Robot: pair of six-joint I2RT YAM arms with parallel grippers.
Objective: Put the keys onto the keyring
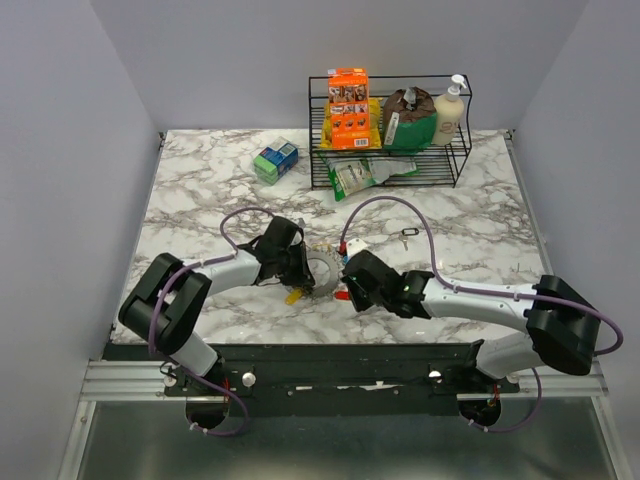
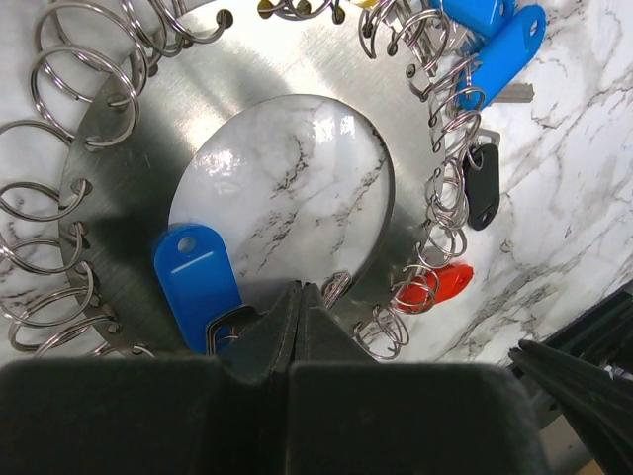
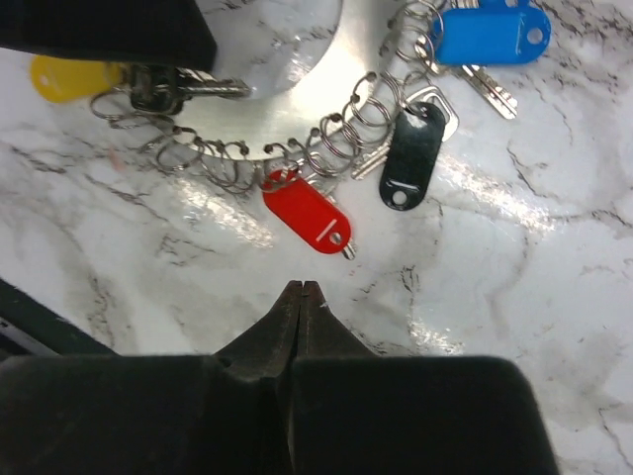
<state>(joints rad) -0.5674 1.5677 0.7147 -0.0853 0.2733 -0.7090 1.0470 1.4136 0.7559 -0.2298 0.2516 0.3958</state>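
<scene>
Red-tagged key, on the keyring, lies just left of the right end effector — clenched, holding nothing.

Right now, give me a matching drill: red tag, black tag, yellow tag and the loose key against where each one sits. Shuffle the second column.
Things:
1. red tag
2. black tag
3. yellow tag
4. loose key

Places:
A. alone on the table, apart from the keyring
B. on the keyring, between the red tag and a blue tag
C. on the keyring, nearest the right gripper
D. at the keyring's edge, beside the left gripper

Pairs: 1-C, 2-B, 3-D, 4-A
</scene>
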